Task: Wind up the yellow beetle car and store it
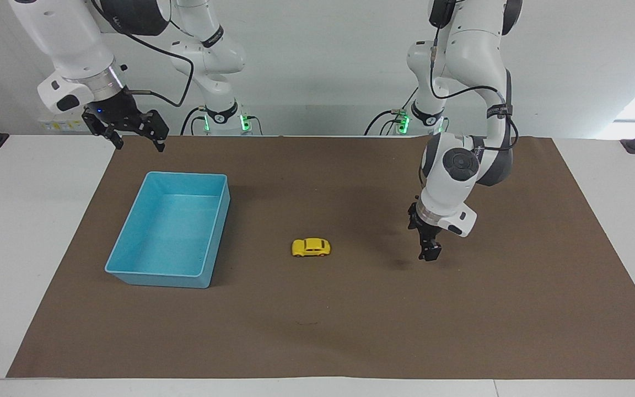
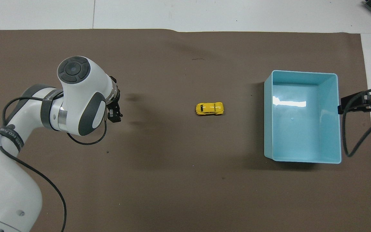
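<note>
The yellow beetle car (image 1: 311, 247) (image 2: 209, 109) stands on its wheels on the brown mat, free of both grippers, about midway between my left gripper and the blue bin (image 1: 157, 278) (image 2: 301, 160). Nothing is in my left gripper (image 1: 429, 255) (image 2: 116, 116), which hangs open just above the mat, well apart from the car toward the left arm's end. My right gripper (image 1: 138, 144) (image 2: 341, 106) waits open in the air by the bin's right edge. The bin holds nothing.
The brown mat (image 1: 317, 331) covers most of the white table. A black cable (image 2: 353, 141) hangs from the right arm beside the bin.
</note>
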